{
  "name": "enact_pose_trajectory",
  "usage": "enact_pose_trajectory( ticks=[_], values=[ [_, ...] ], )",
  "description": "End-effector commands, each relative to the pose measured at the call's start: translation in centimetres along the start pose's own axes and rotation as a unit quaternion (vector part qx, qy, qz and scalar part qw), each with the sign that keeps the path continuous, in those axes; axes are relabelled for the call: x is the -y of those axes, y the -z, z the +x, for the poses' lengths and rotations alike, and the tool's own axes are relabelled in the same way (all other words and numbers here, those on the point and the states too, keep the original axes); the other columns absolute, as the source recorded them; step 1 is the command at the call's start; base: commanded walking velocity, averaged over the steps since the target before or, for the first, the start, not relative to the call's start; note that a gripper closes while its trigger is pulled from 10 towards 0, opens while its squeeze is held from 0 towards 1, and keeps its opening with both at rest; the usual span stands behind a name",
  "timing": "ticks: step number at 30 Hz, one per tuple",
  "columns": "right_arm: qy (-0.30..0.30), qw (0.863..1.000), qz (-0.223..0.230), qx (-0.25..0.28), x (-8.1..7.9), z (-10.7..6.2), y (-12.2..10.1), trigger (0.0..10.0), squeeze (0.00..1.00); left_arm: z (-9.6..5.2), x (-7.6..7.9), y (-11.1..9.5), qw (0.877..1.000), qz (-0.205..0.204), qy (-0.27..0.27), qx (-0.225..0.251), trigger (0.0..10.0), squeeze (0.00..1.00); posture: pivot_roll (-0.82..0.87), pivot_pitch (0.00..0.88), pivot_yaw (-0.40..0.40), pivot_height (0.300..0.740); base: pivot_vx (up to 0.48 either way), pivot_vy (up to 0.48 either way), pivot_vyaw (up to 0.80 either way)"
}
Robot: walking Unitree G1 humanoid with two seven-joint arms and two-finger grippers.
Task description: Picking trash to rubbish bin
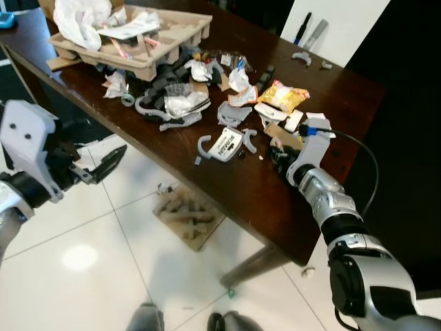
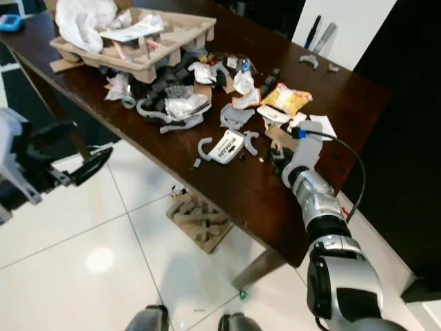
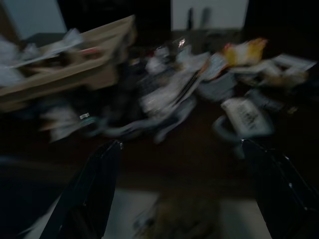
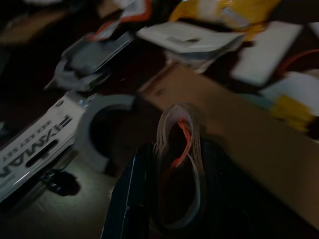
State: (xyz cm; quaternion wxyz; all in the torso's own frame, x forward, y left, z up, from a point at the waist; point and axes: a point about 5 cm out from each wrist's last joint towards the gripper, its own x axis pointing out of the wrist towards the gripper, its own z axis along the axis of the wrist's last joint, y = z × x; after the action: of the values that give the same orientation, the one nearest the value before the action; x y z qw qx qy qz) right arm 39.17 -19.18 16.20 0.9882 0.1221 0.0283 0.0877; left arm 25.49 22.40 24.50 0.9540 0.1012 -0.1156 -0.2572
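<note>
L gripper (image 1: 103,164) hangs off the table edge over the white floor, fingers spread wide, nothing in them; its wrist cam faces the clutter, blurred.

On the dark wooden table (image 1: 234,200), far L: moulded cardboard tray (image 1: 131,38) w/ white plastic bag (image 1: 79,21) and papers in it. Next, a heap of grey plastic clips and crumpled wrappers (image 1: 176,103). Mid table: white printed label (image 1: 226,141) beside a grey C-shaped clip (image 1: 207,145). Further R: yellow snack packet (image 1: 282,95), white paper scraps.

R gripper (image 4: 169,199) is low over the table just R of the label, fingers clamped on a folded cardboard strip w/ orange edge (image 4: 179,149), near a flat brown cardboard piece (image 4: 239,134).

Under the table: a cardboard scrap (image 1: 187,217) on the floor.

Progress, as I judge: barely begun. One piece gripped, not yet carried off; nearly all trash left on table. No bin in sight, so it has to be found first.
</note>
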Motion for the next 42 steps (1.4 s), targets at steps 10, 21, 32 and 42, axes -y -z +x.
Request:
enact_pose_trajectory(
  ticks=[10, 21, 32, 42],
  values=[
    [0.026, 1.000, 0.014, -0.010, 1.0, -0.4, 0.8, 10.0, 0.00, 0.3, -2.1, 1.3, 0.994, 0.027, -0.098, -0.027, 10.0, 0.00, 0.25, 0.177, -0.109, 0.740, 0.000, 0.000, -0.79],
    [-0.004, 1.000, -0.001, -0.004, 0.3, -0.1, 0.5, 10.0, 0.00, -0.3, -5.4, 3.1, 0.972, 0.075, -0.191, -0.111, 10.0, 0.00, 0.24, 0.185, -0.126, 0.740, 0.000, 0.000, -0.64],
    [-0.046, 0.999, -0.016, -0.006, -0.1, -0.6, 0.9, 10.0, 0.00, 0.5, -6.1, 4.6, 0.974, 0.074, -0.151, -0.149, 10.0, 0.00, 0.20, 0.243, -0.135, 0.740, 0.000, 0.000, 0.00],
    [-0.044, 0.998, -0.028, -0.016, 1.2, -1.7, 1.0, 10.0, 0.00, 1.5, -7.0, 4.9, 0.975, 0.053, -0.140, -0.162, 10.0, 0.00, 0.15, 0.305, -0.151, 0.740, 0.000, 0.000, 0.00]
  ],
)
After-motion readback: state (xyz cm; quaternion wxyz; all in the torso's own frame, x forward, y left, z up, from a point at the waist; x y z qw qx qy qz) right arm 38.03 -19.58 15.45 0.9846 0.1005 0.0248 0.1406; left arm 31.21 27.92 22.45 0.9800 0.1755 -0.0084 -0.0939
